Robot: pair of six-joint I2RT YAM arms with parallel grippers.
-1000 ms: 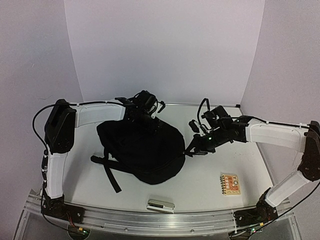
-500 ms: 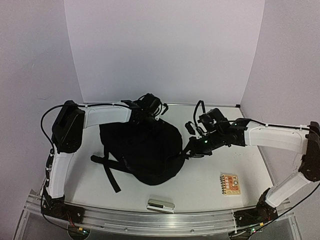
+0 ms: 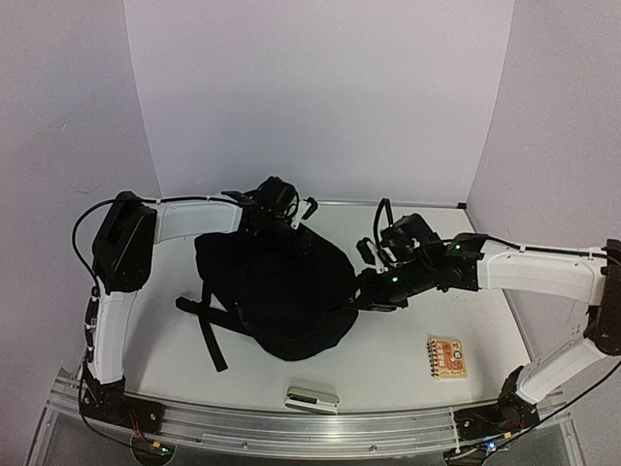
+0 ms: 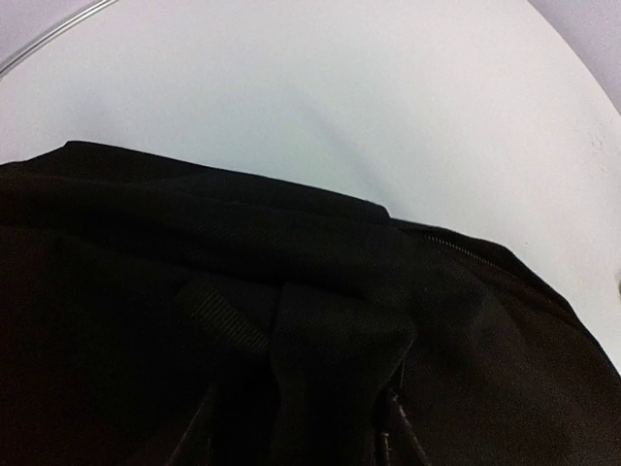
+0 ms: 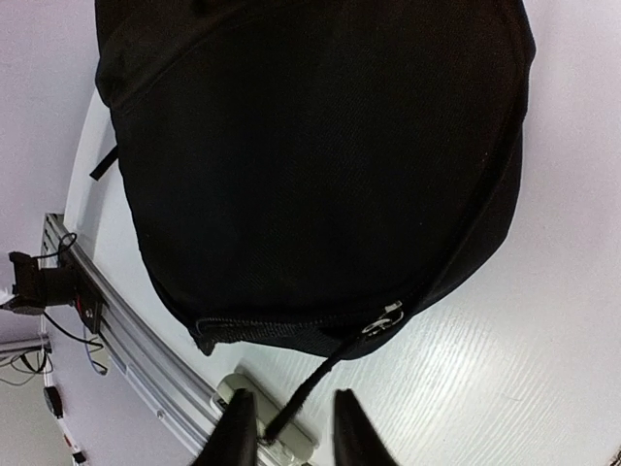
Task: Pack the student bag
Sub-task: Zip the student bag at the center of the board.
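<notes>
The student bag (image 3: pixel 277 286) is a large black backpack lying in the middle of the table, straps trailing to the left. My left gripper (image 3: pixel 277 217) is at the bag's far top edge. In the left wrist view it (image 4: pixel 296 417) is open around a raised fold of the bag's fabric (image 4: pixel 330 330). My right gripper (image 3: pixel 367 291) is at the bag's right edge. In the right wrist view it (image 5: pixel 291 396) is open, and the black zipper pull cord (image 5: pixel 320 379) runs from the slider (image 5: pixel 383 318) down between its fingers. The bag (image 5: pixel 310 146) fills much of that view.
A small spiral notebook with an orange cover (image 3: pixel 446 356) lies at the right front. A small silver-grey case (image 3: pixel 311 398) lies at the front edge near the rail and also shows in the right wrist view (image 5: pixel 297 438). The bag's straps (image 3: pixel 209 335) stretch front-left.
My right gripper has moved left, closer to the bag's edge. My left gripper has shifted slightly at the bag's top, open around the fabric.
</notes>
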